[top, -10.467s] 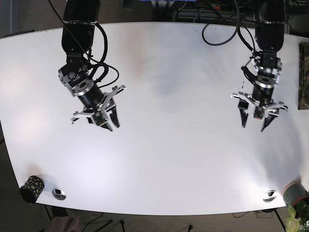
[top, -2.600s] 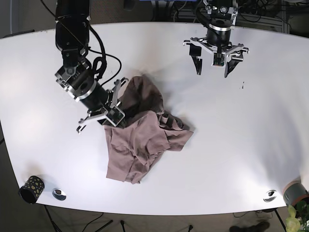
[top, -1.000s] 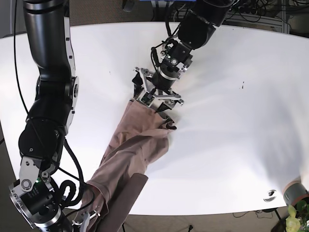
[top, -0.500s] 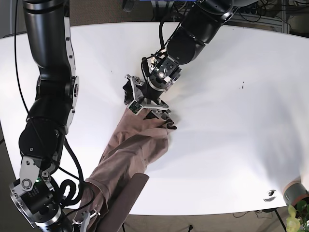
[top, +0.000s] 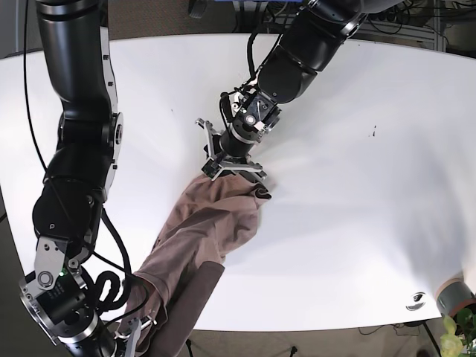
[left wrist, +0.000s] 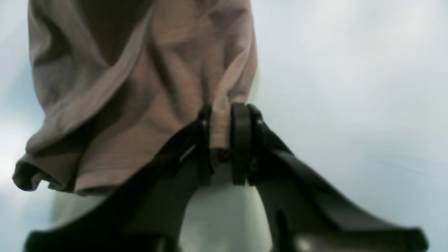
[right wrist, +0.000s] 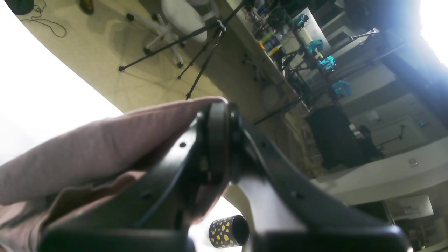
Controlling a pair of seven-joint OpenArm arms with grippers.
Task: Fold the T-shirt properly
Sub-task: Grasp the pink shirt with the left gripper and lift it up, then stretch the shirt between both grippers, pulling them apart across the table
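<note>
Stretched in a long band over the white table [top: 357, 186]: a dusty-pink cotton T-shirt [top: 204, 230], one end pinched in each gripper. Left gripper [left wrist: 224, 140] clamped on a fabric edge, the rest bunched just ahead of its jaws. Right gripper [right wrist: 224, 140] clenched on the other end, beyond the table's near edge.

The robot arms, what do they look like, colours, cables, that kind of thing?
Both arms are glossy black with silver metal rings at the joints and loose black cables looping alongside. The left gripper and right gripper have dark, curved fingers with flat black pads, silvery brackets at the wrists.
</note>
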